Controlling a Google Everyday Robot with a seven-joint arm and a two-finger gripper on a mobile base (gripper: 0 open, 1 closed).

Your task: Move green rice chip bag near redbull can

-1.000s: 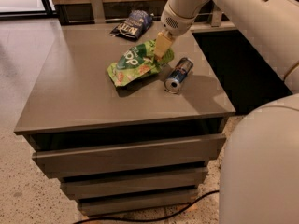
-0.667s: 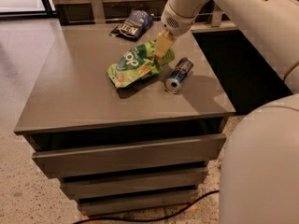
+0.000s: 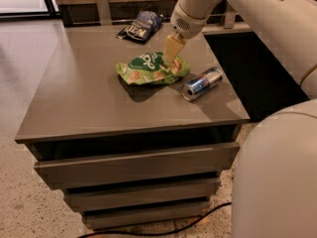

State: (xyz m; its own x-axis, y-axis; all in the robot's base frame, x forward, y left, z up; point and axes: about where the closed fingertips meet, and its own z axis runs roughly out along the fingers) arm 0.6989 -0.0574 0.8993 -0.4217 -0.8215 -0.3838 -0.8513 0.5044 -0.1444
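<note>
The green rice chip bag [image 3: 148,69] lies on the middle of the grey table top and casts a shadow under its left end. My gripper [image 3: 171,50] comes down from the upper right and is open at the bag's right upper edge. The redbull can [image 3: 201,83] lies on its side right of the bag, silver end toward the front, a short gap from the bag's right end.
A dark blue chip bag [image 3: 141,26] lies at the table's back edge. The grey table [image 3: 89,108] has drawers below its front edge. A railing runs behind it, and my arm and body fill the right side.
The green bag, let go by my gripper, has swung from a down-left slant to nearly level. Its right end has come closer to the can.
</note>
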